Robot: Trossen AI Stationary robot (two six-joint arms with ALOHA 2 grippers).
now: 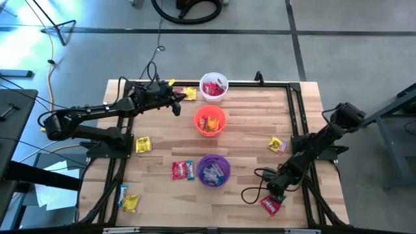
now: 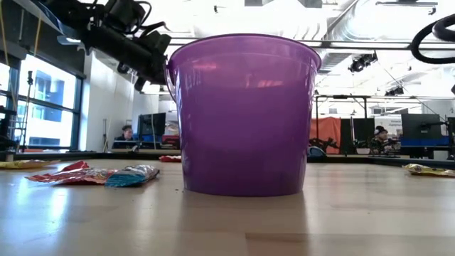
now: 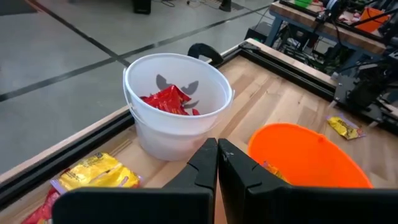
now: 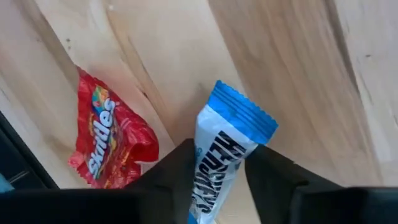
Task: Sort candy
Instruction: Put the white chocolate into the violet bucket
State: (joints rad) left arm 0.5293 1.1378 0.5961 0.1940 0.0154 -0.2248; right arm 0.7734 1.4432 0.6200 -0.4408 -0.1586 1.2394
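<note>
Candy lies scattered over the wooden table [image 1: 247,130] and in three cups set in a line down its middle. White cup [image 1: 214,88] at the far edge holds red packets; orange cup [image 1: 210,121] sits at centre, contents only partly visible; purple cup [image 1: 214,170] nearest the front holds blue-white pieces. Right gripper [image 4: 217,180] is low over the front right corner, fingers set either side of a blue-and-white wrapped bar [image 4: 227,155] that stands between them (dark block lettering on the wrapper, only partly legible, so brand not recorded). Fingers sit close against the wrapper, but a firm grip cannot be confirmed. Just beside it on the wood lies a red packet [image 4: 109,140] printed "Skittles" in white with a rainbow stripe; the same packet shows in the high view at the corner [image 1: 271,206]. Left gripper [image 3: 217,163] hangs above the table to the left of the white and orange cups, its fingers pressed fully together with nothing between them. A yellow packet [image 3: 99,173] rests by the far rail near the white cup (print too small to read). Other loose pieces: a yellow one [image 1: 142,145] on the left side, a red and blue pair [image 1: 182,170] just left of the purple cup, a yellow one [image 1: 277,145] on the right, and a yellow and blue-white pair [image 1: 129,200] at the front left corner.
</note>
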